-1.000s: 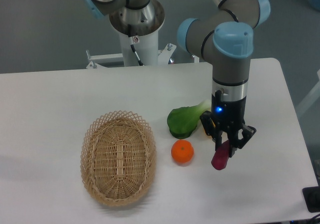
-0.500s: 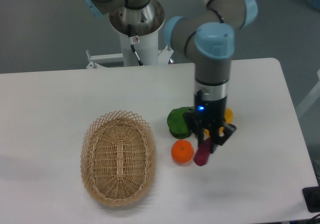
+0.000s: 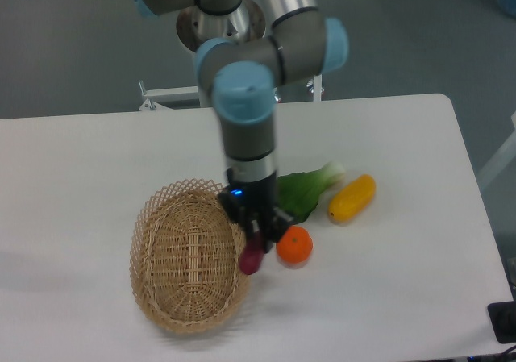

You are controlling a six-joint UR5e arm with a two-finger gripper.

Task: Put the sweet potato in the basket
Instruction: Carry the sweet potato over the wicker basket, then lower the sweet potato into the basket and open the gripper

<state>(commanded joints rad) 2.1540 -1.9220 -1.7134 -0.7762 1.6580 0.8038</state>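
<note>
My gripper [image 3: 255, 235] is shut on the sweet potato [image 3: 251, 257], a small magenta-purple tuber that hangs from the fingers with its lower end down. It is held above the right rim of the basket [image 3: 189, 253], an oval tan wicker basket at the left front of the table. The sweet potato sits between the basket's right edge and the orange [image 3: 294, 245].
A green leafy vegetable [image 3: 305, 191] lies just behind the orange, partly hidden by my arm. A yellow-orange oblong vegetable [image 3: 351, 198] lies to the right of it. The robot's base [image 3: 219, 23] stands at the back of the white table [image 3: 81, 160].
My gripper has carried the sweet potato leftward, from right of the orange to the basket's right rim. The yellow-orange vegetable has come into full view.
</note>
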